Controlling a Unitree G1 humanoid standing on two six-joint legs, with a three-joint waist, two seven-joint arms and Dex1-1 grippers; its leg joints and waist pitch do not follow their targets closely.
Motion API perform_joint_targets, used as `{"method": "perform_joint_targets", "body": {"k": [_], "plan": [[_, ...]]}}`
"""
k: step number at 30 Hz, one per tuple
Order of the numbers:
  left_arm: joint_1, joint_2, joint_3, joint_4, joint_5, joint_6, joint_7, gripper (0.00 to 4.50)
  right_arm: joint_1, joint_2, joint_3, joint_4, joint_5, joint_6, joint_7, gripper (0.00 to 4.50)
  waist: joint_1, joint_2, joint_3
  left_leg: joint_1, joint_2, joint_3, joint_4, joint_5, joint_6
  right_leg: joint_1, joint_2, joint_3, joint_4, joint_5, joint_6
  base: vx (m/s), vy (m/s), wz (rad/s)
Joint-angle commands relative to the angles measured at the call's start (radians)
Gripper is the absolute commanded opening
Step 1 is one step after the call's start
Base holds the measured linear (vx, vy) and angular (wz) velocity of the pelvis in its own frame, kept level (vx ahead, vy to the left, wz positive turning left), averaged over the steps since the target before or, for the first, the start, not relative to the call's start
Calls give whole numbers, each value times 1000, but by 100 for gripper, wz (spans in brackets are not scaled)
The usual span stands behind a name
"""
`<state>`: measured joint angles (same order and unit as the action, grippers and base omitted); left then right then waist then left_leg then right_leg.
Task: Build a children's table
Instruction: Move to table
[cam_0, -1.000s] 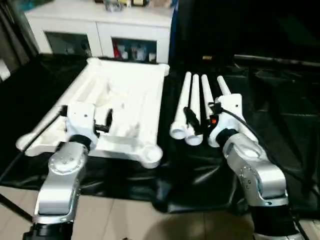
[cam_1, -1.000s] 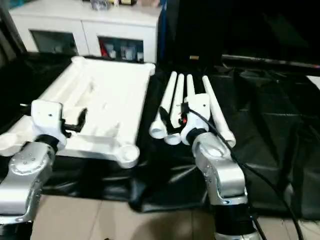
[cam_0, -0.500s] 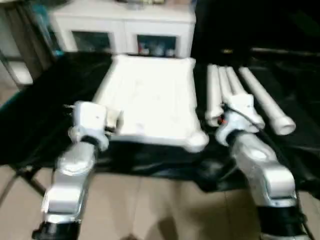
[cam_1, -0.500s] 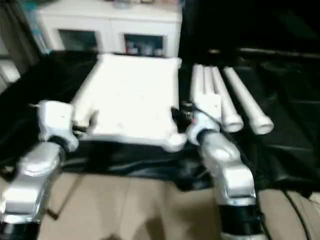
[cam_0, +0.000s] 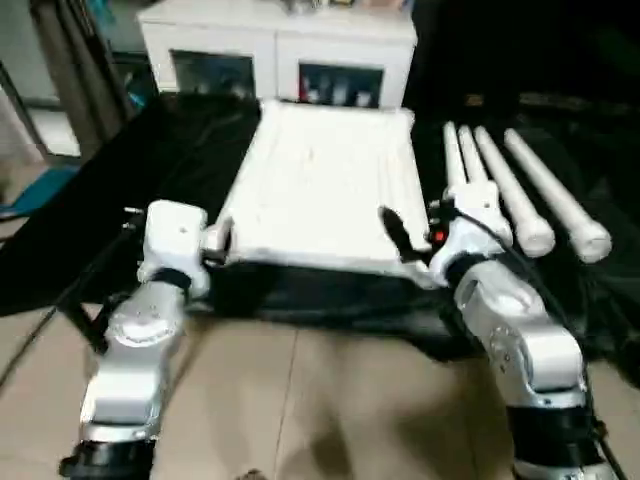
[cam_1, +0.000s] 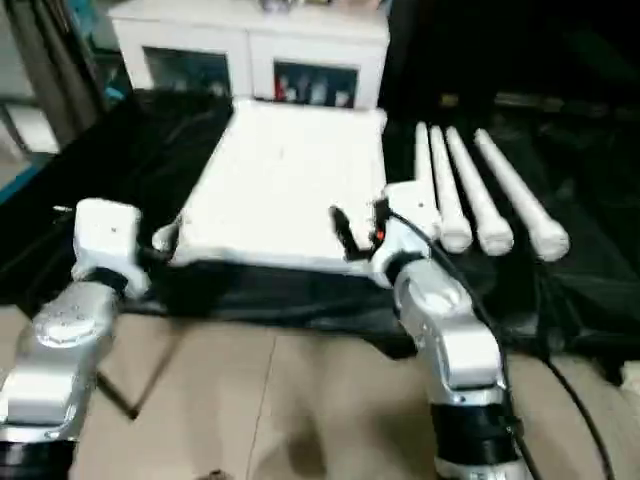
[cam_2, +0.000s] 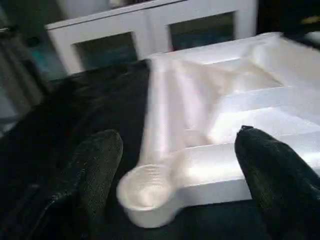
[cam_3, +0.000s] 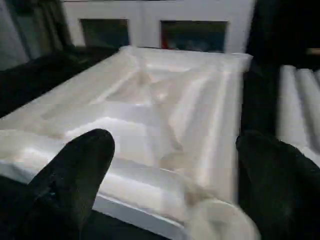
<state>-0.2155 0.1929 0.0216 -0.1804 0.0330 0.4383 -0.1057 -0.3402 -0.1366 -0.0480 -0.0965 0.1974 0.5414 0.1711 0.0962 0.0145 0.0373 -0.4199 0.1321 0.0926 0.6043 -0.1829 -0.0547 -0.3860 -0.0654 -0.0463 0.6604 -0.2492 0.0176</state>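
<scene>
White plastic tabletop (cam_0: 325, 185) lay ribbed side up on the black sheet (cam_0: 190, 140) before us, four legs (cam_0: 520, 200) beside it, and we held our left gripper (cam_2: 175, 170) and right gripper (cam_3: 170, 165) wide open, empty, at its near corners

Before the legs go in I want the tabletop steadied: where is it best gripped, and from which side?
Grip the tabletop along its near edge, probably at the two near corners, coming from the robot's side. It lies flat, ribbed underside up, its raised rim offering a thin wall. The open left gripper brackets the near-left corner socket; the open right gripper faces the near-right corner.
</scene>
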Motion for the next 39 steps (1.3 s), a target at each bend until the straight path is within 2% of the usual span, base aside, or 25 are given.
{"method": "perform_joint_targets", "body": {"k": [1, 2, 3, 6, 8, 10, 12, 13, 14, 17, 19, 21, 23, 25, 26, 27, 30, 31, 32, 34, 35, 36, 37, 38, 39], "plan": [[-7, 14, 12, -7, -9, -3, -13, 413, -11, 11, -7, -5, 2, 17, -9, 440, 15, -8, -45, 11, 53, 0, -67, -161, -4, 27, -98, 46, -135, -422, -34, -54, -50, -13], [-6, 12, 16, -9, -15, -8, -18, 413, -15, 15, -14, -2, 11, 22, -11, 440, 10, -3, -45, 16, 59, 1, -73, -217, -20, 22, -88, 42, -131, -440, -48, -88, -26, -23], [-6, 10, 19, -10, -18, -12, -22, 413, -19, 16, -17, 1, 14, 21, -11, 440, -17, -2, -41, 93, 60, 53, -50, -379, -141, -18, -3, 67, -155, -483, 4, -88, -26, -23], [-4, 13, 11, -15, -17, -20, -33, 413, -25, 3, -1, 7, 2, 13, -4, 440, -25, 20, -23, 204, 107, 41, -80, -695, -119, -59, 39, 24, -148, -504, -12, -22, 24, -57], [-3, 16, 6, -15, -16, -21, -37, 413, -26, 2, 1, 9, 0, 13, -5, 440, -32, 33, -6, 173, 142, 19, -149, -896, -68, 2, 7, -12, -93, -449, -35, 24, 44, -54], [-1, 21, -6, -17, -14, -19, -47, 413, -28, 0, 3, 12, -1, 11, -4, 440, 8, 35, -15, 68, 134, 45, -223, -995, 7, 150, -21, -28, 71, -306, -12, -23, 6, -55], [4, 24, -16, -21, -14, -17, -51, 413, -29, 0, 3, 13, -3, 9, -2, 440, -15, -22, -8, 149, 45, 83, -66, -714, 14, 59, -80, 46, -162, -772, 10, 79, -63, -30], [5, 25, -18, -22, -15, -17, -51, 413, -29, 0, 4, 13, -5, 9, 0, 440, 9, -49, -8, 95, 21, 79, 54, -364, 65, 101, -156, 118, -231, -1044, 6, 173, -58, -16], [6, 24, -17, -23, -14, -16, -55, 413, -28, 0, 3, 12, -6, 7, 0, 440, 38, -37, -28, 23, 22, 39, 88, -188, 88, 169, -184, 142, -204, -961, -41, 150, -58, 0], [3, 27, -15, -20, -16, -17, -57, 413, -26, -3, 4, 14, -4, 1, -4, 440, 35, -18, -23, 25, 29, 32, 27, -88, 117, 171, -119, 93, -195, -671, -179, 123, -36, 10], [0, 28, -15, -17, -17, -18, -57, 413, -26, -2, 2, 15, -2, -3, -6, 440, 11, 38, -25, 91, 66, 16, -85, -128, 102, 138, -23, 4, -160, -459, -162, 217, 34, 9], [-1, 28, -16, -15, -17, -18, -58, 413, -24, -5, 3, 15, -4, -4, -5, 440, -55, 60, -86, 307, 181, -151, -87, -155, 332, -37, 2, -23, 47, -187, -34, 324, 22, 1], [0, 29, -17, -16, -17, -18, -58, 413, -23, -5, 2, 14, -4, -3, -5, 440, -56, 36, -70, 263, 161, -127, -78, 105, 513, -102, -26, -6, 101, -65, 84, 214, -17, -12], [-5, 29, -20, -11, -17, -17, -58, 413, -24, -9, 4, 16, -10, -3, -4, 440, -58, 4, -58, 219, 55, -43, -65, 90, 438, -83, -34, 11, 0, 103, 6, 193, -31, -14], [-6, 29, -20, -10, -17, -17, -58, 413, -24, -10, 5, 16, -12, -2, -4, 440, -48, -62, -62, 139, -64, 30, -26, -96, 320, 62, -44, 80, -70, 113, -33, 105, -23, 1], [-6, 29, -19, -10, -17, -17, -58, 413, -23, -11, 7, 15, -14, -3, -4, 440, -12, -79, -60, 71, -103, 34, 105, -233, 239, 145, -144, 191, -157, -248, -118, 213, -67, 12], [-10, 29, -17, -2, -20, -19, -60, 413, -19, -9, 7, 11, -9, -3, -4, 440, -15, -38, -48, -16, -38, -23, 168, -62, 79, 186, -178, 164, -143, -210, -304, 256, -67, 1], [-10, 29, -17, -2, -20, -19, -60, 413, -19, -9, 7, 11, -9, -3, -4, 440, -15, -38, -48, -16, -38, -23, 168, -62, 79, 186, -178, 164, -143, -210, -304, 210, -20, -8], [-12, 26, -14, 2, -22, -25, -63, 413, -20, -13, 10, 7, -3, -5, 7, 440, -12, -1, -40, -28, 13, -34, 101, 68, 60, 162, -159, 92, -159, -144, -365, 210, 15, -5], [-9, 25, -13, 1, -36, -31, -77, 413, -21, -21, 19, -3, 10, -12, 35, 440, -25, 62, -47, 24, 46, -32, -47, 239, 106, 134, -27, -25, -118, -43, -227, 212, 57, -8], [-6, 28, -16, 1, -39, -29, -85, 413, -20, -28, 26, -12, 21, -18, 61, 440, -63, 93, -56, 89, 130, -118, -59, 216, 231, 42, 37, -39, 35, -29, -129, 211, 109, -9], [-1, 31, -17, 1, -42, -36, -96, 413, -20, -38, 33, -24, 39, -20, 98, 440, -53, 77, -85, 145, 164, -153, 2, 658, 317, -8, -7, 9, 42, 48, -54, 211, 109, -9], [1, 33, -16, 2, -45, -45, -102, 413, -20, -42, 36, -29, 49, -17, 116, 440, -53, 77, -85, 145, 164, -153, 2, 658, 317, -8, -7, 9, 42, 48, -54, 146, 69, 2], [5, 38, -14, 5, -53, -67, -116, 413, -21, -54, 43, -37, 68, -12, 155, 440, -39, 58, -96, 157, 136, -149, 33, 1284, 229, -29, -37, 56, 3, 233, 60, 11, 87, -7], [8, 50, -8, 12, -67, -87, -135, 413, -22, -76, 57, -43, 78, -17, 208, 440, -31, 39, -93, 143, 88, -135, 31, 1226, 199, -24, -43, 70, -37, 269, 73, 11, 87, -7]]}}
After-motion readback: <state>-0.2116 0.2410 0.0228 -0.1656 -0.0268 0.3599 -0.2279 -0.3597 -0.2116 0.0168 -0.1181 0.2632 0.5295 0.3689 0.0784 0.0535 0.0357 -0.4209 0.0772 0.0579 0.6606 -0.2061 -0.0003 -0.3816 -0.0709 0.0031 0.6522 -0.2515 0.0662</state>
